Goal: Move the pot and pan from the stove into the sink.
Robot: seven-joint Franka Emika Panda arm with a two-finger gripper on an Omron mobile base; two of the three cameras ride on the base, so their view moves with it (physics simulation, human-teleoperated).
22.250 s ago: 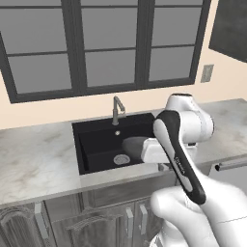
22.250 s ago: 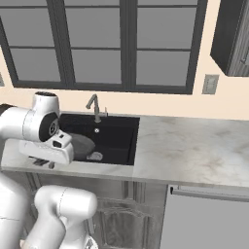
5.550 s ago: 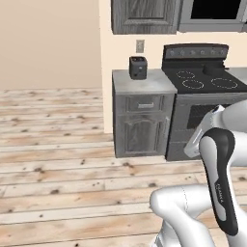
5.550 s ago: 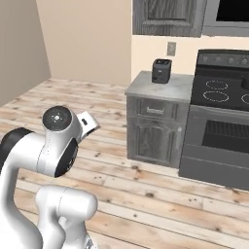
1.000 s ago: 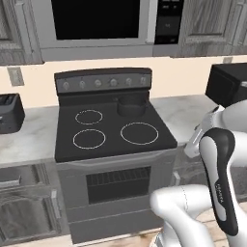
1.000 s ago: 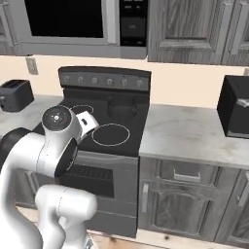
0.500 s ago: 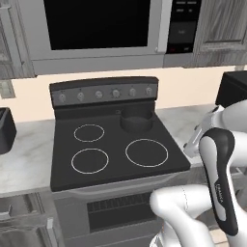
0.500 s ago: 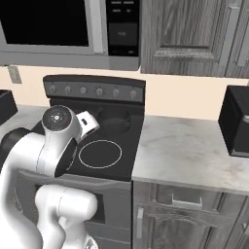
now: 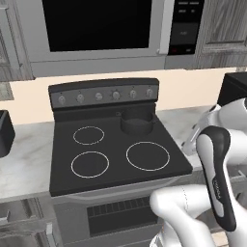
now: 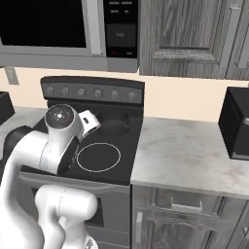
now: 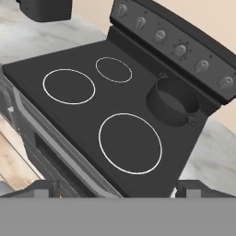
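The pot (image 9: 137, 120) is a low dark grey round pot on the back right burner of the black stove (image 9: 113, 166). It also shows in the right base view (image 10: 113, 125) and in the hand view (image 11: 174, 102), and looks empty. My gripper (image 11: 119, 188) hangs above the stove's front edge, well short of the pot. It is open, its two dark fingertips (image 11: 45, 187) wide apart with nothing between them. The other three burners are bare. The pan and the sink are out of view.
A grey knob panel (image 9: 103, 94) runs along the stove's back, under a microwave (image 9: 96, 29). A black toaster (image 9: 5, 132) stands on the marble counter to the left. Another black appliance (image 10: 236, 129) sits on the right counter (image 10: 189, 153).
The base has driven from the sink to the stove, so the range now shows in both base views. The pot has not moved on its burner. The gripper stays open.
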